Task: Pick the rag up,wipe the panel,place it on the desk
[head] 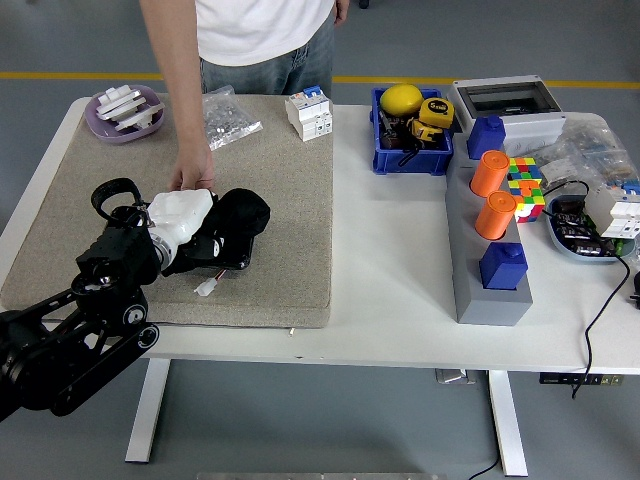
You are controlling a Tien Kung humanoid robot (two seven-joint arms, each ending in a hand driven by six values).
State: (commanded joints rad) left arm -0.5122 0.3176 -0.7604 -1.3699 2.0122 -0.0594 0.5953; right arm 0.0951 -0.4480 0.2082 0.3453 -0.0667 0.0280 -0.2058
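Robot arm, black, reaches in from the lower left over a beige mat (290, 200) that covers the left half of the white table (390, 290). Its left hand (185, 222), white at the wrist, presses a black rag (240, 215) onto a dark panel (215, 255) lying on the mat; the fingers are buried in the cloth and appear closed on it. The rag sits bunched over the panel's right end. A small white connector (205, 288) on thin wires lies just in front of the panel. A person stands at the far side, one hand (192, 175) resting on the mat at the panel's far edge. On the mat's far side are a purple dish (125, 110), a clear plastic bag (228, 115) and a white circuit breaker (308, 112). Further right stand a blue bin (410, 140) and a colour cube (524, 185).
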